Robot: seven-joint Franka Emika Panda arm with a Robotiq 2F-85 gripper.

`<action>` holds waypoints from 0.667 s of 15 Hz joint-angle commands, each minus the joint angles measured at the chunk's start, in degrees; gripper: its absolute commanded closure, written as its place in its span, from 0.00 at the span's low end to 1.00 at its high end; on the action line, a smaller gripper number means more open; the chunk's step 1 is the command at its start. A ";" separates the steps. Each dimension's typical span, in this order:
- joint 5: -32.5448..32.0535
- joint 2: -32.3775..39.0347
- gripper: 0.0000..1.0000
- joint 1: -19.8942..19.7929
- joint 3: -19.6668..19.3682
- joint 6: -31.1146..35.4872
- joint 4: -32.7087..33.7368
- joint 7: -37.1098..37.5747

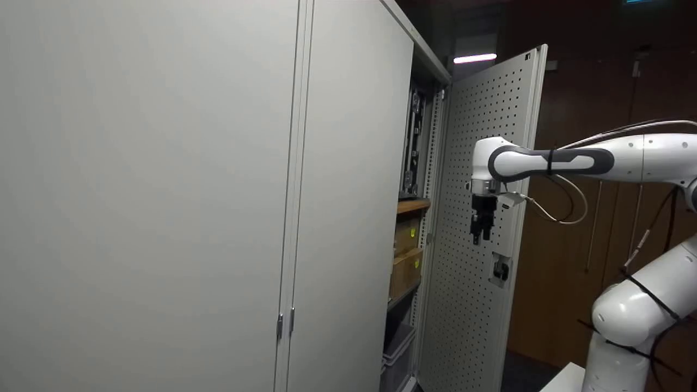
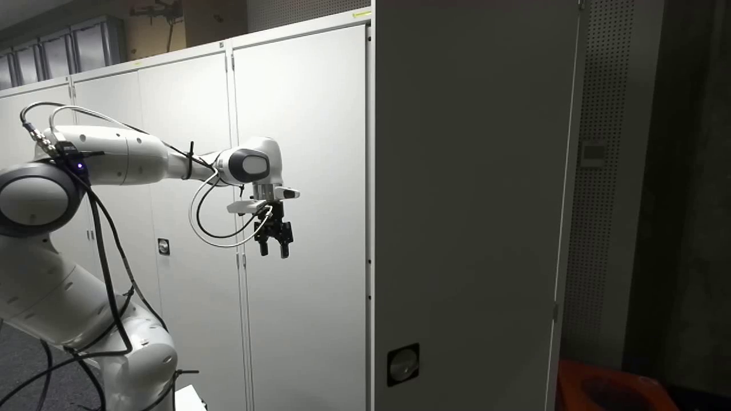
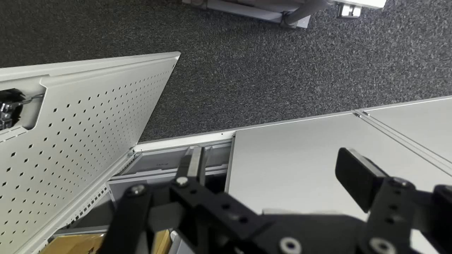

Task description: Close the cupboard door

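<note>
The cupboard door (image 1: pixel 463 305) hangs open at three o'clock in an exterior view. I think this is the getting-ready step, with no push done yet. The end effector (image 2: pixel 274 251) is wide and holds nothing, on the door's holey side. Next it likely must go round the free edge and push the plain side. In the wrist view, dark carpet (image 3: pixel 268 77) lies at twelve o'clock; in an exterior view, brown panels (image 1: pixel 555 299) stand at four o'clock.
</note>
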 commanded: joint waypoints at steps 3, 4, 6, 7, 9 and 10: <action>-3.20 -2.77 0.00 -0.88 -0.76 -0.49 0.91 1.77; -3.96 -3.81 0.00 -1.13 -0.97 -0.64 1.14 2.15; -5.81 -7.02 0.00 -2.02 -1.53 -0.59 1.53 2.93; -6.93 -8.61 0.00 -2.61 -1.80 -0.41 1.67 3.31; -10.04 -12.36 0.00 -4.20 -2.73 -0.09 1.91 3.39; -11.63 -13.92 0.00 -5.02 -3.32 0.01 2.17 3.26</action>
